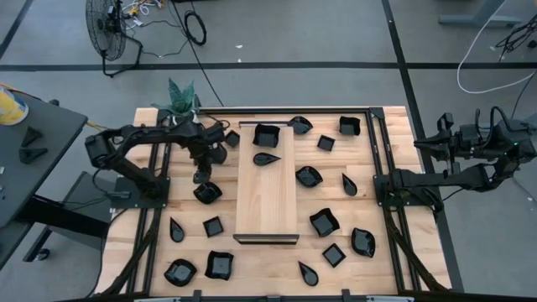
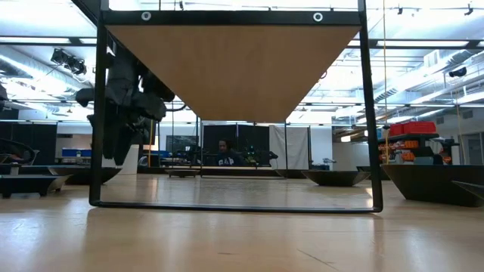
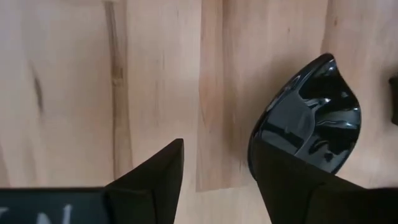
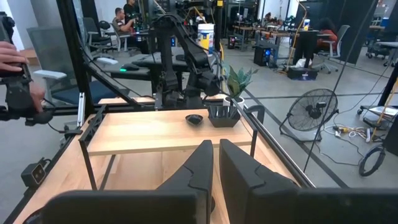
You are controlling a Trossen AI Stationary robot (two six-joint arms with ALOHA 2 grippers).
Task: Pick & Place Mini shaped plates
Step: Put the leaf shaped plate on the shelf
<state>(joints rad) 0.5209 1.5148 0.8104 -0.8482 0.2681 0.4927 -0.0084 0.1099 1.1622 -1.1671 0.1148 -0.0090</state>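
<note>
Several small glossy black plates lie scattered on the wooden table top (image 1: pixel 386 268) around a long pale board (image 1: pixel 267 197). Two of them, a square one (image 1: pixel 267 134) and a teardrop one (image 1: pixel 267 158), sit on the board. My left gripper (image 1: pixel 200 177) points down, open, over the table's left part, just beside a leaf-shaped plate (image 1: pixel 207 193). In the left wrist view that plate (image 3: pixel 314 115) lies flat on the wood, with one finger (image 3: pixel 283 180) over its near rim and the other (image 3: pixel 158 180) over bare wood. My right gripper (image 4: pixel 216 163) is shut and raised at the table's right edge. My left gripper comes at the leaf-shaped plate from above with its fingers apart. One finger covers the plate's near rim (image 3: pixel 264 134). I cannot tell whether it touches the rim.
A potted green plant (image 1: pixel 180 99) stands at the far left corner. A black frame (image 1: pixel 377 143) borders the table top. Other plates lie nearby, among them a square one (image 1: pixel 213 226) and a teardrop one (image 1: pixel 176 229). People sit in the room beyond (image 4: pixel 121 18).
</note>
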